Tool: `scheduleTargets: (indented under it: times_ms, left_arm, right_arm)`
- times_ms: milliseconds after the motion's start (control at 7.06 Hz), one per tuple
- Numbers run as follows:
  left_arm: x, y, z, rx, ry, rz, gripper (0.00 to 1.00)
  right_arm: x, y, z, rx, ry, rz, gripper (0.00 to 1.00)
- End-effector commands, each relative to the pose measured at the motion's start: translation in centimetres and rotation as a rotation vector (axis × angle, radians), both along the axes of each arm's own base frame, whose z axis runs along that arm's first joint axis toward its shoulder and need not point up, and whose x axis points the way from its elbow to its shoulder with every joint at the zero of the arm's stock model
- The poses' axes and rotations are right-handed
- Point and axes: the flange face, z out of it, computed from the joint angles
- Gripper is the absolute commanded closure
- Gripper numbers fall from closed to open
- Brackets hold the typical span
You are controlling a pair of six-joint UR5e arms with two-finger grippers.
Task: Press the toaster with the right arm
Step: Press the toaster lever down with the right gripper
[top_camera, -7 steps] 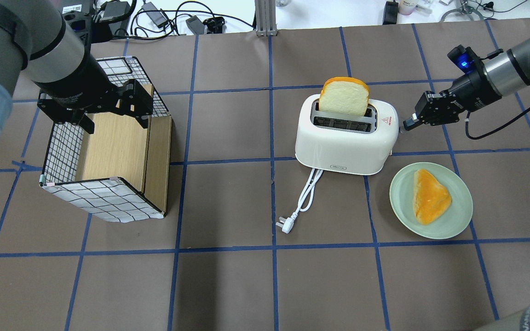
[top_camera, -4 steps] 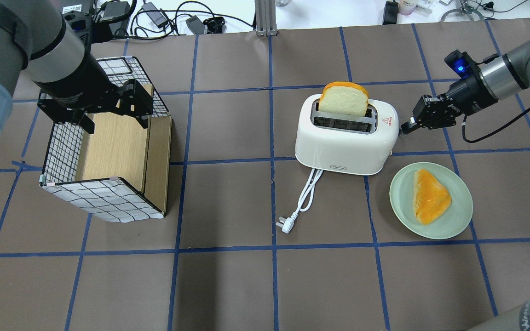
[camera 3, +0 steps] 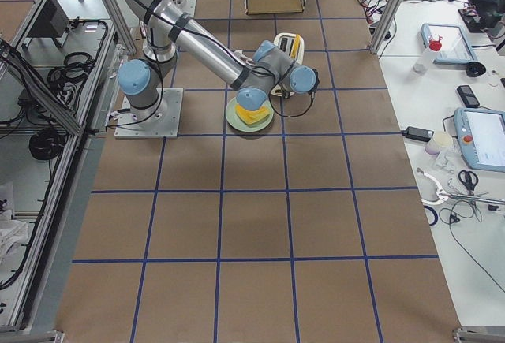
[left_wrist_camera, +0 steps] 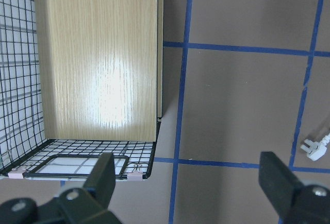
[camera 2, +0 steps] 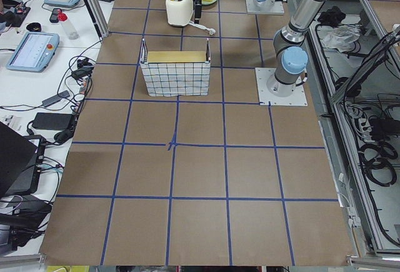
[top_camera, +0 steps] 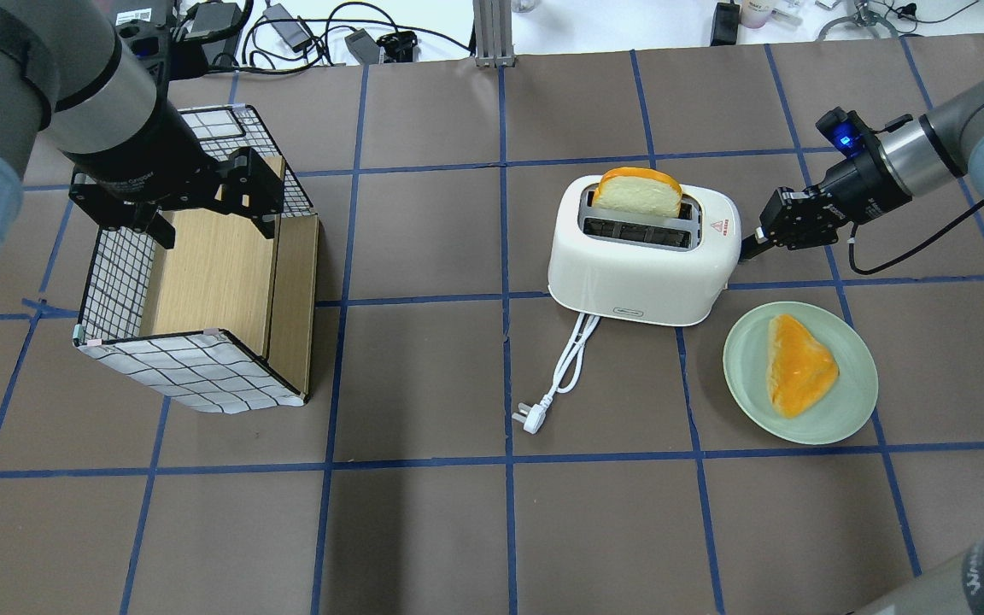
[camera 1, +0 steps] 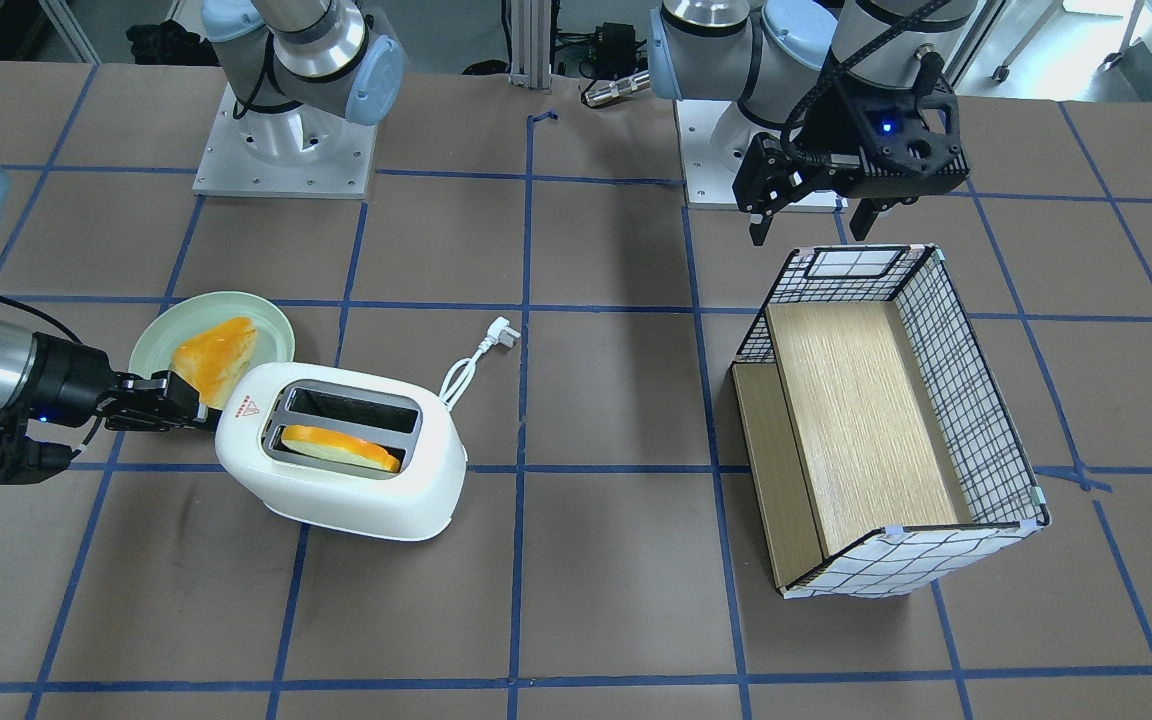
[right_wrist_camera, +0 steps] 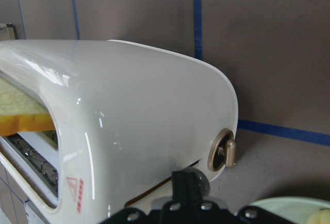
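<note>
You have one toaster (top_camera: 637,273) on the table (top_camera: 424,530), right of centre in the overhead view. It has two slots. One bread slice (top_camera: 635,192) sits in the slot farther from the robot, its top above the rim.

The right claw (top_camera: 748,248) is closed, its tips against the toaster's end wall, gripping nothing.

One white cord (top_camera: 569,359) with its plug lies on the robot's side of the toaster.

One green plate (top_camera: 851,410) sits just beside the toaster and carries one orange pastry (top_camera: 799,366).

Well apart stands one wire basket (top_camera: 193,367) with wooden panels. The left claw (camera 1: 809,220) hangs above it, fingers spread wide, holding nothing.
</note>
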Motion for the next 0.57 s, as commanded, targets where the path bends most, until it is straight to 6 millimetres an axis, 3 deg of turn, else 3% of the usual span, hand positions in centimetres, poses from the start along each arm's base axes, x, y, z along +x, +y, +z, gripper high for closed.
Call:
scheduleTargets:
  times_ms: [0, 425]
  left_arm:
    - [0.0, 0.0, 0.0, 0.000, 0.000, 0.000, 0.00]
    - [0.0, 0.0, 0.0, 0.000, 0.000, 0.000, 0.00]
  right_arm:
    - [-0.1, -0.3, -0.9, 0.006, -0.002, 0.000, 0.97]
    - [-0.2, -0.4, -2.4, 0.024, -0.007, 0.003, 0.97]
